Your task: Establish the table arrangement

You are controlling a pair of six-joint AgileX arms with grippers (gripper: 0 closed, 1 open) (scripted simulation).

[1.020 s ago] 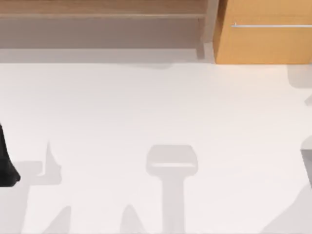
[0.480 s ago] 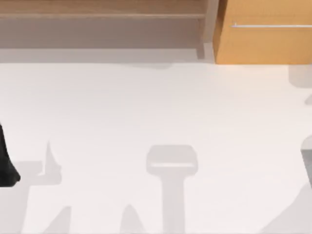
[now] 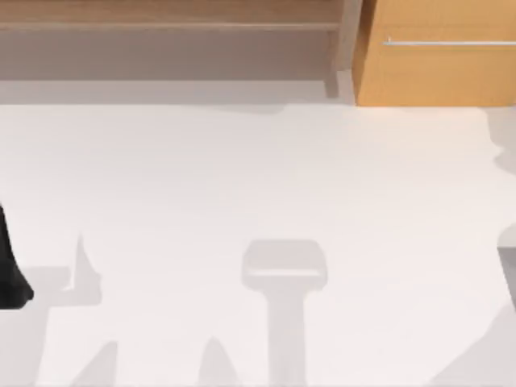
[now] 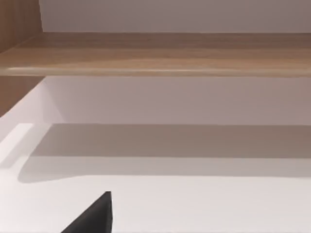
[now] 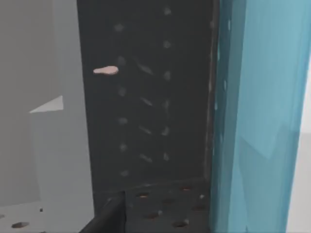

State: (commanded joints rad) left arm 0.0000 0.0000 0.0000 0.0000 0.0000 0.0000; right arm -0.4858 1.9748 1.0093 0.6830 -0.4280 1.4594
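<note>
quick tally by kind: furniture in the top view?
Table: 1
Shelf: 1
Drawer cabinet: 1
Total: 3

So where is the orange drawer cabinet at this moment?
In the top view the orange drawer cabinet stands at the table's far right edge, right beside the brown wooden shelf.
</note>
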